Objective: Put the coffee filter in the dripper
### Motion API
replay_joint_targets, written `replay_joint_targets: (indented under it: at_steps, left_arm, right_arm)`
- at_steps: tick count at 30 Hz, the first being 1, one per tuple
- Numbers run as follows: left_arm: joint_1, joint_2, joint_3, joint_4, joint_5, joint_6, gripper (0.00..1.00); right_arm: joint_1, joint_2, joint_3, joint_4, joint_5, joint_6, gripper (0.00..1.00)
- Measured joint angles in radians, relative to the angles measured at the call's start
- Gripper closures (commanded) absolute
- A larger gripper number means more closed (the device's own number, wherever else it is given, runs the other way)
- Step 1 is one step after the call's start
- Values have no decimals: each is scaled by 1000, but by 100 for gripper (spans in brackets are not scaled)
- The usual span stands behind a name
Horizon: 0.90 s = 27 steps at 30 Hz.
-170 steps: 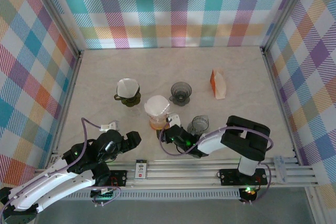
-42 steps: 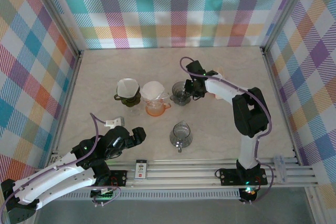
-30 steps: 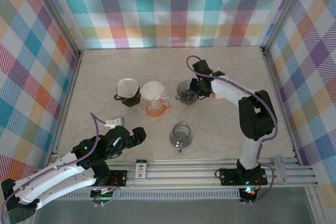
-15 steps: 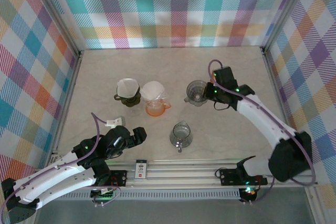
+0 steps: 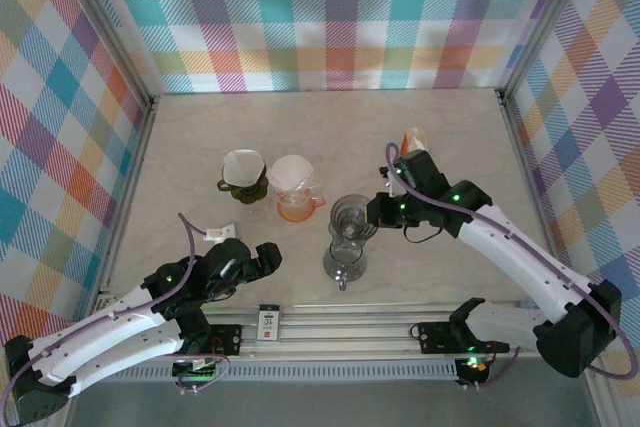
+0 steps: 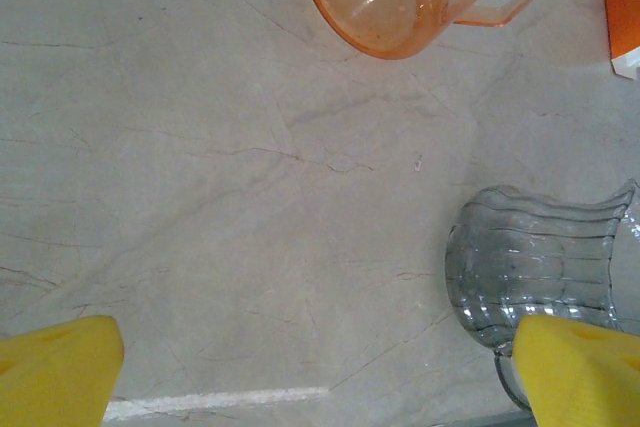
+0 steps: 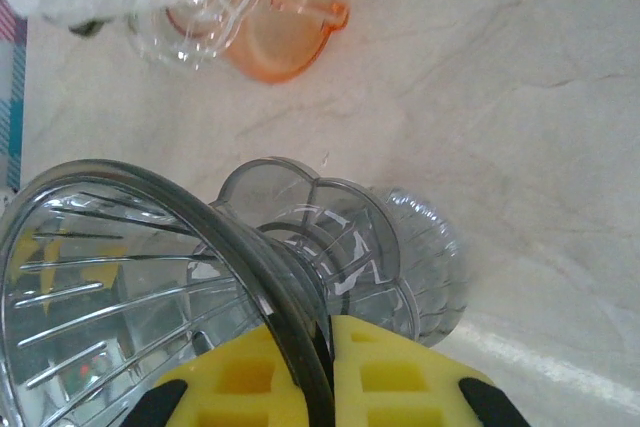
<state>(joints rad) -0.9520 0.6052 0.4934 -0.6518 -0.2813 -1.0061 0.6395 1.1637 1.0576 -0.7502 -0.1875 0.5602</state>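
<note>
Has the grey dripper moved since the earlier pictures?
Yes. The grey dripper, in the right gripper, went from beside the orange server toward the arms, over the glass carafe.

We see a pale marbled tabletop [image 5: 300, 127]. Left of centre on it stand a dark dripper [image 5: 243, 187] holding a white filter [image 5: 243, 165] and, just beside it, an orange carafe [image 5: 298, 207]. A clear glass carafe [image 5: 344, 261] stands at lower centre. An orange-and-white packet [image 5: 410, 138] lies at upper right.

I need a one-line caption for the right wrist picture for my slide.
Right gripper pinching the rim of a grey dripper, close to a clear server; an orange server behind.
</note>
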Motion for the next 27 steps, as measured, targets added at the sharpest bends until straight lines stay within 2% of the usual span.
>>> replay_joint_targets:
  at_steps: [6,23,27]
  left_arm:
    - [0,7,2,-1,0,0,0]
    - [0,13,3,-1,0,0,0]
    - [0,8,3,-1,0,0,0]
  right_arm:
    - [38,50,-1,-5,-8,-2,100]
    - [58,81,-50,18,5,-3,100]
    - [67,82,-53,28,11,0,94]
